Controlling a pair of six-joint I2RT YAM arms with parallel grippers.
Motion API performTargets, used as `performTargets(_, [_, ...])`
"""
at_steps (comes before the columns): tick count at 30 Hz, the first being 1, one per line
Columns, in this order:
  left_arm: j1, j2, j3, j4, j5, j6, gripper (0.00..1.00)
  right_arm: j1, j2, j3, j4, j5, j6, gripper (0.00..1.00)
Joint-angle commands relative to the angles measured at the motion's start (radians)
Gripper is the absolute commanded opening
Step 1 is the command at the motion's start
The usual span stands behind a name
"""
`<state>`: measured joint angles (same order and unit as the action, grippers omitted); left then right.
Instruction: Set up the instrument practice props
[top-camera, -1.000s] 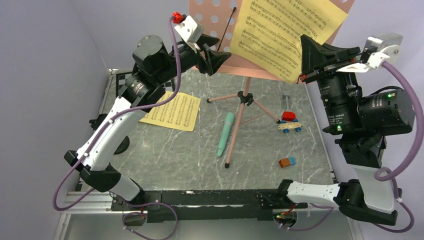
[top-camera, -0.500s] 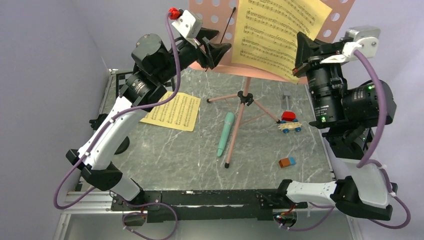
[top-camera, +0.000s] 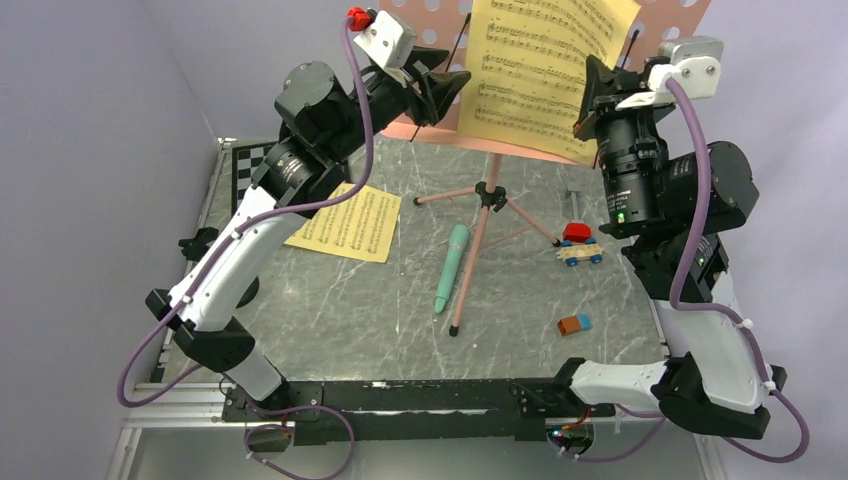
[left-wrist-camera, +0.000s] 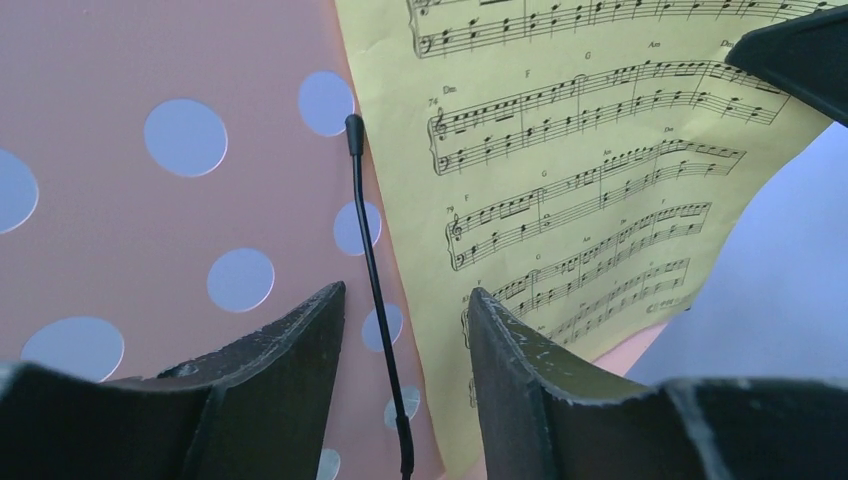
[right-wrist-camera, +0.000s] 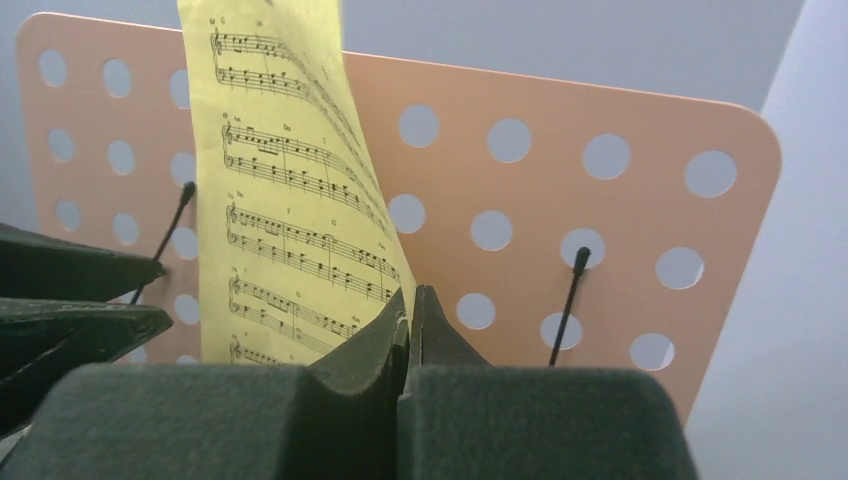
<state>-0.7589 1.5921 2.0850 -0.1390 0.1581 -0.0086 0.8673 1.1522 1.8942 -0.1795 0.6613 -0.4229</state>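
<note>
The right tool (right-wrist-camera: 408, 300) is pinching the yellow paper music page (right-wrist-camera: 290, 200) in front of the pink music stand with round holes (right-wrist-camera: 520, 190). The left tool (left-wrist-camera: 405, 300) is standing half open, holding nothing, its fingers either side of the stand's thin black wire clip (left-wrist-camera: 372, 260).

1. The top camera sits above and behind the 2 arm bases. It looks down across the whole surface (top-camera: 330, 300) to the pink music stand (top-camera: 440, 133) at the far edge.
2. The left wrist camera is very near the stand's plate, facing up it past the left gripper (left-wrist-camera: 405, 295).
3. The right wrist camera looks over the right gripper (right-wrist-camera: 410, 300) from slightly farther back and takes in nearly the plate's full width.
4. All 3 views share the plate and the yellow sheet-music page (left-wrist-camera: 600, 200).
</note>
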Motion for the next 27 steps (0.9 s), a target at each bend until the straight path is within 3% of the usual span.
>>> performTargets(1, [-0.021,0.034,0.06,0.013,-0.08,0.057,0.52,-0.073,-0.002,0.014,-0.022,-0.061,0.06,0.0])
performTargets(14, [-0.042,0.025,0.026,0.056,-0.155,0.096,0.19,-0.156,-0.002,0.001,-0.042,-0.136,0.119,0.0])
performTargets(27, [-0.041,-0.136,-0.249,0.354,-0.12,0.068,0.0,-0.171,0.029,0.021,-0.055,-0.206,0.164,0.0])
